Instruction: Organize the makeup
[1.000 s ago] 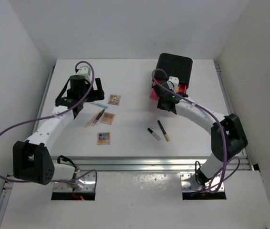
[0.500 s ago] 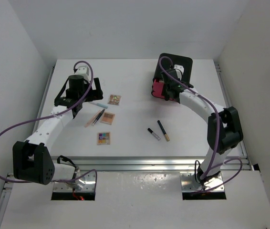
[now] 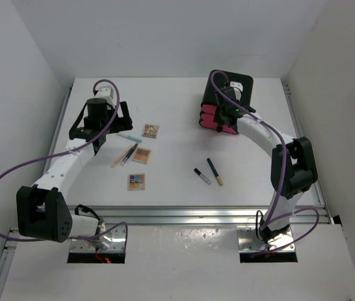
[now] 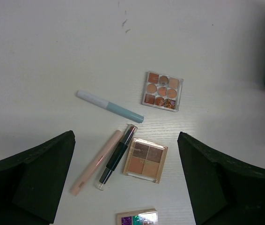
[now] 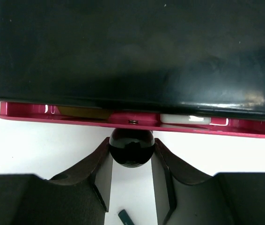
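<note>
Left claw (image 4: 125, 138): we see it spread wide, hovering over the makeup (image 4: 145, 160).
Makeup: palettes (image 4: 162, 90), blue stick (image 4: 109, 106) and black stick (image 4: 117, 156) lie on the bench (image 4: 53, 47), left side; two more sticks (image 3: 214, 171) mid-bench.
Right claw (image 5: 131, 154): we've got it pinched on the drawer (image 5: 76, 117) knob (image 5: 131, 143) of the box (image 5: 132, 51).

Held white-and-black left arm (image 3: 71, 160) bent and reaching far-left, black two-fingered pincer (image 4: 125, 136) pointed down, jaws spread wide, gripping nothing. Stretched white-and-black right arm (image 3: 259, 135) toward the far side, black pincer (image 5: 131, 147) clamped on small round black knob (image 5: 131, 155), one finger each side.
</note>
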You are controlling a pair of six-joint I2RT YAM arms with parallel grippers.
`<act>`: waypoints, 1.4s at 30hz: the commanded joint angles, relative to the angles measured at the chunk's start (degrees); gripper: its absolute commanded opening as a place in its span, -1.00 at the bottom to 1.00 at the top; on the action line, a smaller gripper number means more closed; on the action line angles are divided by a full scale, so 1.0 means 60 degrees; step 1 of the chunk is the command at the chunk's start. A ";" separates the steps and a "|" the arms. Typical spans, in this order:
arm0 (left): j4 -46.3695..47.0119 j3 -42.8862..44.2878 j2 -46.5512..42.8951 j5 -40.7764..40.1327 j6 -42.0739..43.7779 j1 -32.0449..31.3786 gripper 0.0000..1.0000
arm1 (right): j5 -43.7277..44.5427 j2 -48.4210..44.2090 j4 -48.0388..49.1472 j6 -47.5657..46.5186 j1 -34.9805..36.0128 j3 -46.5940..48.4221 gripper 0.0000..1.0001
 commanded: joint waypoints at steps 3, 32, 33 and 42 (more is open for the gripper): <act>0.0207 0.0347 -0.0078 0.0047 0.0062 0.0105 0.95 | -0.0300 0.0057 0.0696 -0.0009 -0.0148 0.0363 -0.27; 0.0207 0.0171 -0.0166 0.0135 0.0062 0.0105 0.95 | 0.0404 0.0100 0.0667 -0.0097 -0.0148 0.0494 0.12; 0.0207 0.0171 -0.0166 0.0135 0.0062 0.0105 0.95 | 0.0404 0.0115 0.0653 -0.0082 -0.0148 0.0509 0.12; 0.0207 0.0083 -0.0166 0.0135 0.0062 0.0105 0.95 | 0.0726 0.0232 0.0887 -0.0389 -0.0148 0.0758 0.14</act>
